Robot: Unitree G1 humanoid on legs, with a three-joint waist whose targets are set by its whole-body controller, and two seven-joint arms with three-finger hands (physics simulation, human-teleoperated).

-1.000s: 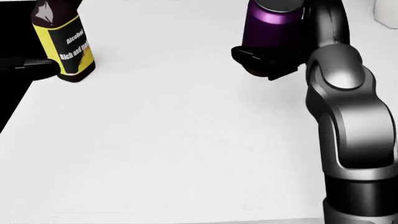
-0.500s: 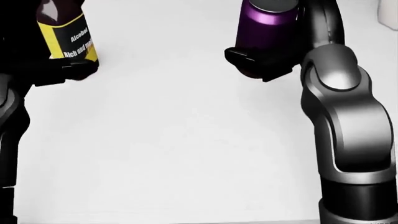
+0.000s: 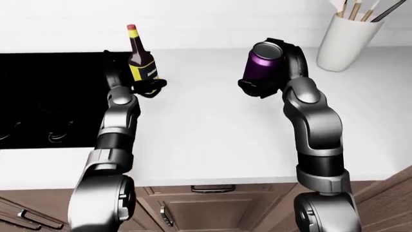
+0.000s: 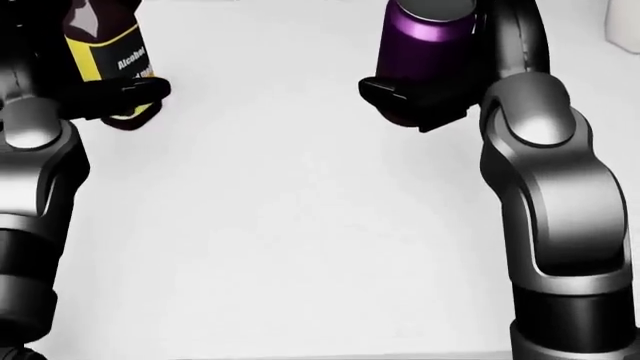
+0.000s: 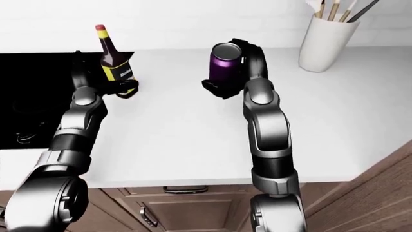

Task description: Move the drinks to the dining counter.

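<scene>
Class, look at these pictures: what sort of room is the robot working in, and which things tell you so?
Most likely a kitchen: a black stove set into a white counter, a utensil holder with tools, and wooden drawers below.

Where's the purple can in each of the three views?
Left-eye view: purple can upper middle, in the right hand.
Head view: top, right of centre, top rim cut off.
Right-eye view: upper middle, slightly right of centre.
Shared landmark: the yellow-labelled bottle, left of the can in every view.
</scene>
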